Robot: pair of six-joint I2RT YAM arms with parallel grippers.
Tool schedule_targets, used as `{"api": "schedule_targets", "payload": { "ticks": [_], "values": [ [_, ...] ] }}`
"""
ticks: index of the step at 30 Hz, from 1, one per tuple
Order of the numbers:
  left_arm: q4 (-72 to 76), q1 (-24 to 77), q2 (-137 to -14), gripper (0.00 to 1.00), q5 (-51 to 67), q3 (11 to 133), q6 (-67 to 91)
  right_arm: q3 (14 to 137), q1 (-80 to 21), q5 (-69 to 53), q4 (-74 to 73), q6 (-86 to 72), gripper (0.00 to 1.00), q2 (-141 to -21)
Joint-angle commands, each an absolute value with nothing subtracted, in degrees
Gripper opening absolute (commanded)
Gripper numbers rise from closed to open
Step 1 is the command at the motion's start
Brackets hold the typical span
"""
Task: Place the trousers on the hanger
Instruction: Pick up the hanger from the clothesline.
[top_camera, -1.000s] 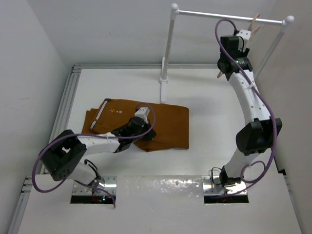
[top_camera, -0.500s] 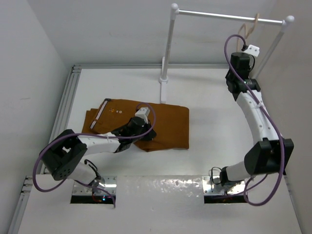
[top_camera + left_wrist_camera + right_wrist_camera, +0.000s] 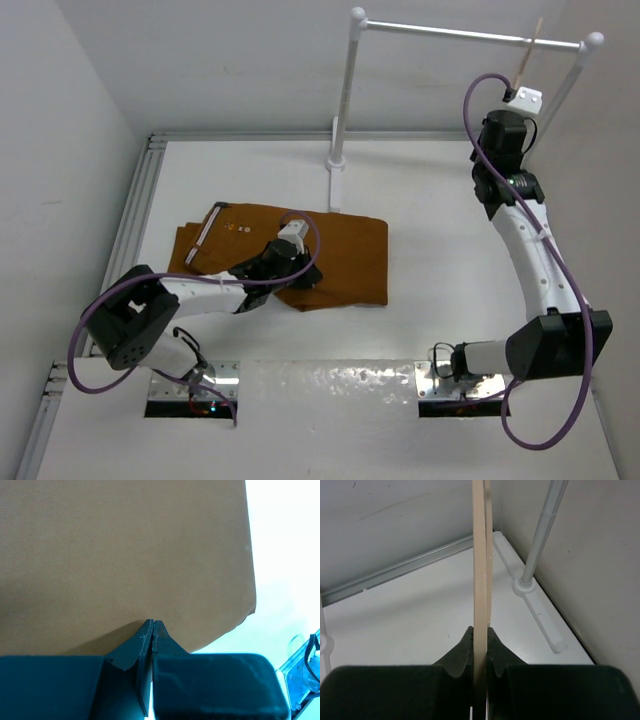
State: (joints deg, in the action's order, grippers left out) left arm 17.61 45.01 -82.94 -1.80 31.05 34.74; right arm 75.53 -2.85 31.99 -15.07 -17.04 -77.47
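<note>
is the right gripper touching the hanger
Touching. In the right wrist view the right gripper has both fingers pressed against the hanger, with no gap on either side.

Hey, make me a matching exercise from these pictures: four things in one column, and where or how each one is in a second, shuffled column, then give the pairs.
Things
1. trousers
2. hanger
3. left gripper
4. clothes rail

Place or state
A. stands at the far edge of the table
B. lies folded flat on the table
C. seen edge-on, clamped in the right gripper
D. shut, tips against brown cloth

Pairs: 1-B, 2-C, 3-D, 4-A
</note>
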Motion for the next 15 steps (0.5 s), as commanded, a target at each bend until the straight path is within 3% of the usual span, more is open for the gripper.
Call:
{"api": "schedule_targets", "payload": {
  "ticks": [1,5,8,11,15],
  "values": [
    [20.39,45.62,-82.79,0.01,-1.23,32.08,33.93,73.93,-2.99,29.98,-11.43,-16.25,0.0,-74.8],
    [21.97,45.62,-80.17,0.05,-0.27,31.82,33.14,67.26,-2.9,27.6,-10.03,-18.45,0.0,-69.71],
    [25.66,45.7,-75.77,0.21,1.23,29.45,32.52,61.53,-2.99,25.06,-7.13,-18.11,0.0,-65.93],
    [26.63,45.79,-73.48,0.28,1.84,29.53,32.52,60.65,-2.99,24.61,-9.75,-18.28,0.0,-63.73],
    [26.28,46.49,-72.25,0.28,3.16,31.02,33.4,56.78,-2.99,20.23,-10.19,-19.07,0.0,-59.95]
  ]
}}
